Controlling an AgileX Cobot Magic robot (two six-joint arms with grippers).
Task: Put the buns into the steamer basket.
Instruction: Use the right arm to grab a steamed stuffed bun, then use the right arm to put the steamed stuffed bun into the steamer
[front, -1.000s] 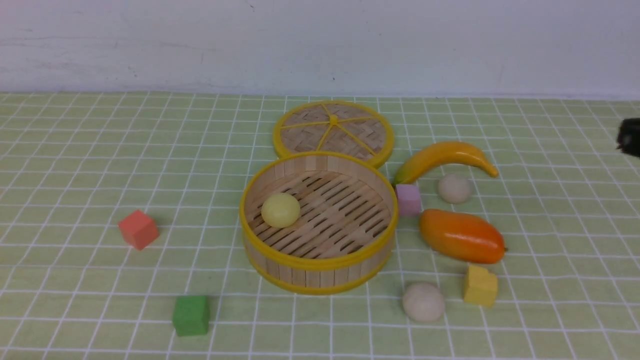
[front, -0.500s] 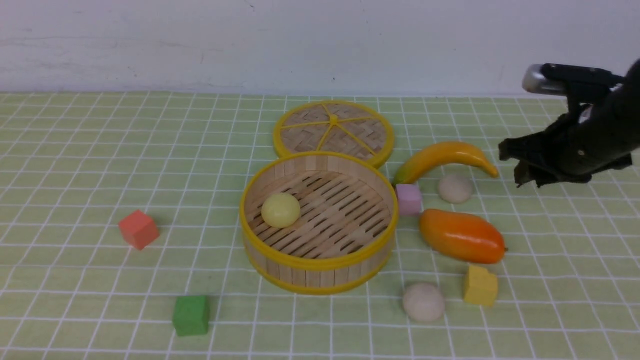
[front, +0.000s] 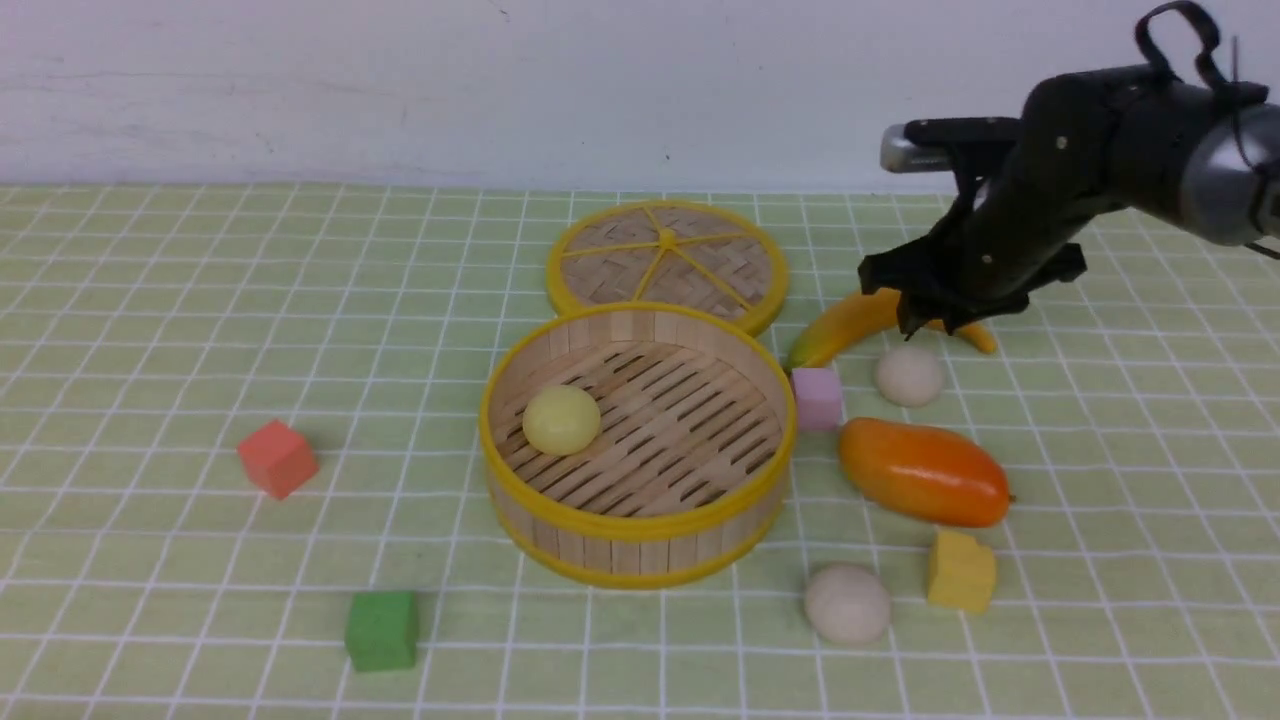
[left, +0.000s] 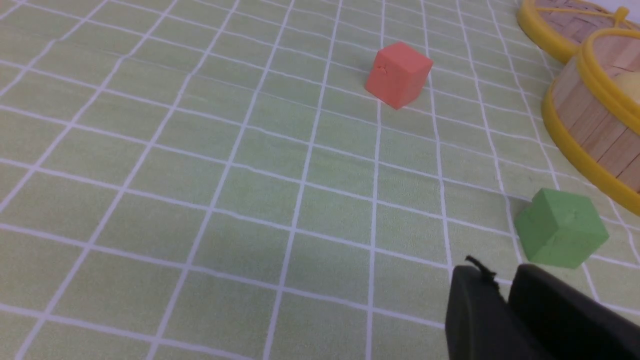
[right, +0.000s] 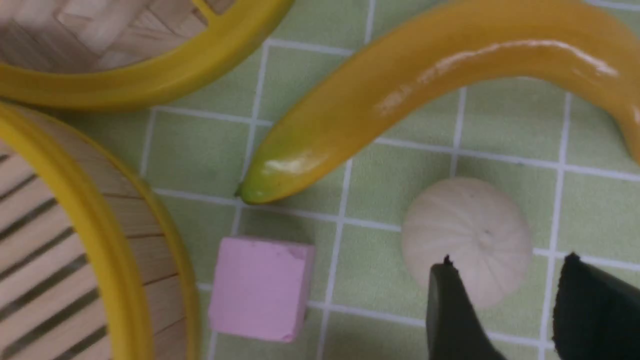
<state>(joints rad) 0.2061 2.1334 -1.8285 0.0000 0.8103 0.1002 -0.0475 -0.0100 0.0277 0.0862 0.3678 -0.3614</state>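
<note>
The steamer basket (front: 620, 555) stands mid-table with the pale yellow bun (front: 562, 420) on its slatted floor. One off-white bun (front: 909, 376) lies right of the basket, just in front of a banana. Another off-white bun (front: 847, 603) lies near the front. My right gripper (front: 915, 320) hangs open over the banana and the far bun. In the right wrist view that bun (right: 465, 235) lies below and just ahead of the right gripper (right: 507, 262), untouched. My left gripper (left: 502, 282) shows only in the left wrist view, fingers close together with nothing between them, beside a green cube (left: 560, 227).
The woven lid (front: 667, 262) lies flat behind the basket. A banana (front: 850, 320), a pink cube (front: 817, 398), an orange mango (front: 922, 472) and a yellow cube (front: 960, 572) crowd the right side. A red cube (front: 277, 458) and the green cube (front: 382, 630) sit on the left.
My right arm has swung in from the right edge to above the banana and the far off-white bun, and its jaws have widened. The buns and the basket have not moved.
</note>
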